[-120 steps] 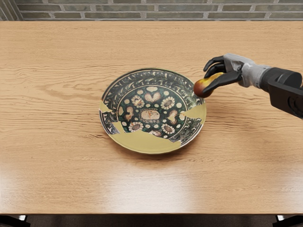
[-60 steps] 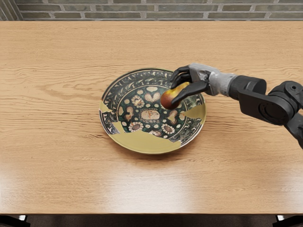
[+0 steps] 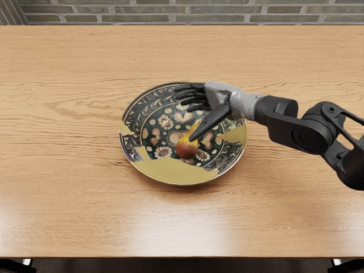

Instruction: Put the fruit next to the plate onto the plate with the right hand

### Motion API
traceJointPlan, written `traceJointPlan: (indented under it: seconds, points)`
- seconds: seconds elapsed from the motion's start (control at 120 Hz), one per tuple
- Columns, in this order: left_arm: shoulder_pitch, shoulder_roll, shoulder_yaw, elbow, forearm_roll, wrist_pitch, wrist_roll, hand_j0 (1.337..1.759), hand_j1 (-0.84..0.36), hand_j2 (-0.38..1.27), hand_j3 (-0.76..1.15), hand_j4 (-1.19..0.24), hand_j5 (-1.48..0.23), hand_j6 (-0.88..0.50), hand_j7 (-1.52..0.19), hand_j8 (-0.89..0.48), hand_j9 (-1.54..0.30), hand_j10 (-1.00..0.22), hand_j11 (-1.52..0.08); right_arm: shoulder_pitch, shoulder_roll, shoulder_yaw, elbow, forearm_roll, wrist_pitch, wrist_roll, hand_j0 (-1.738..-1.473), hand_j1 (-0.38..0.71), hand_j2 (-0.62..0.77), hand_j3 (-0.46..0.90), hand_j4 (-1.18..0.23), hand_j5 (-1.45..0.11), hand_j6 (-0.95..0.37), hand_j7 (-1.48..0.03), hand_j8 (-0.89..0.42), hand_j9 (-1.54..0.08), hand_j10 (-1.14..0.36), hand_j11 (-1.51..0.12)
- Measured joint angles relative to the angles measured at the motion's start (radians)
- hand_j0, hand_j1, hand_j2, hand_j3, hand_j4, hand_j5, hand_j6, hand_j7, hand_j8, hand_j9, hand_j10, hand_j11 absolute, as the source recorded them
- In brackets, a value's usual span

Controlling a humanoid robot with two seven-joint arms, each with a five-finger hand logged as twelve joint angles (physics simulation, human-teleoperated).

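Note:
A small red and yellow fruit [image 3: 186, 148] lies inside the patterned plate [image 3: 170, 170], near its middle and slightly toward the front. My right hand [image 3: 196, 108] hovers over the plate's far half with its fingers spread, holding nothing. Its thumb [image 3: 209, 120] points down toward the fruit, close to its upper side. The right arm [image 3: 296, 128] reaches in from the right edge. The left arm does not show.
The wooden table [image 3: 68, 199] stretches around the plate on all sides. A brick wall [image 3: 170, 11] runs along the table's far edge.
The right hand carried the fruit leftward from the plate's right rim over the plate, then opened. The fruit dropped out of the fingers onto the plate.

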State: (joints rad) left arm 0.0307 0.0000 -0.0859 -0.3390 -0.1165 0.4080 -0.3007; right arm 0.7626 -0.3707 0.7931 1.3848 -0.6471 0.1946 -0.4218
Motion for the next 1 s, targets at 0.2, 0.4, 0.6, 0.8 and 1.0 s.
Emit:
traceJointPlan:
  seconds: [0.2, 0.4, 0.6, 0.8, 1.0]
  points:
    - [0.000, 0.000, 0.000, 0.000, 0.000, 0.000, 0.000, 1.658, 0.35, 0.00, 0.00, 0.00, 0.00, 0.00, 0.00, 0.00, 0.00, 0.00, 0.00, 0.004, -0.015, 0.044, -0.001, 0.093, 0.173, 0.001, -1.658, -0.27, 0.06, 0.00, -0.09, -0.11, -0.09, -0.11, -0.06, -0.11, -0.07, -0.11]
    - [0.000, 0.000, 0.000, 0.000, 0.000, 0.000, 0.000, 1.658, 0.35, 0.00, 0.00, 0.00, 0.00, 0.00, 0.00, 0.00, 0.00, 0.00, 0.00, -0.002, -0.048, 0.136, -0.004, 0.263, 0.380, 0.001, -1.658, -0.32, 0.02, 0.00, -0.03, -0.04, -0.03, -0.04, -0.02, -0.04, -0.02, -0.04]
    - [0.000, 0.000, 0.000, 0.000, 0.000, 0.000, 0.000, 1.658, 0.35, 0.00, 0.00, 0.00, 0.00, 0.00, 0.00, 0.00, 0.00, 0.00, 0.00, -0.065, -0.061, 0.157, -0.005, 0.410, 0.411, 0.001, -1.658, -0.34, 0.01, 0.00, -0.01, -0.02, -0.01, -0.02, -0.01, -0.02, -0.01, -0.02]
    - [-0.001, 0.000, 0.000, 0.000, 0.000, 0.000, 0.000, 1.658, 0.35, 0.00, 0.00, 0.00, 0.00, 0.00, 0.00, 0.00, 0.00, 0.00, 0.00, -0.158, -0.174, 0.215, -0.006, 0.527, 0.416, 0.001, -1.658, -0.35, 0.00, 0.00, 0.00, -0.01, 0.00, -0.01, 0.00, -0.01, 0.00, -0.01]
    - [0.000, 0.000, 0.000, 0.000, -0.001, 0.000, 0.000, 1.658, 0.35, 0.00, 0.00, 0.00, 0.00, 0.00, 0.00, 0.00, 0.00, 0.00, 0.00, -0.183, -0.322, 0.243, -0.007, 0.624, 0.416, 0.001, -1.658, -0.35, 0.00, 0.00, 0.00, 0.00, 0.00, 0.00, 0.00, 0.00, 0.00, 0.00]
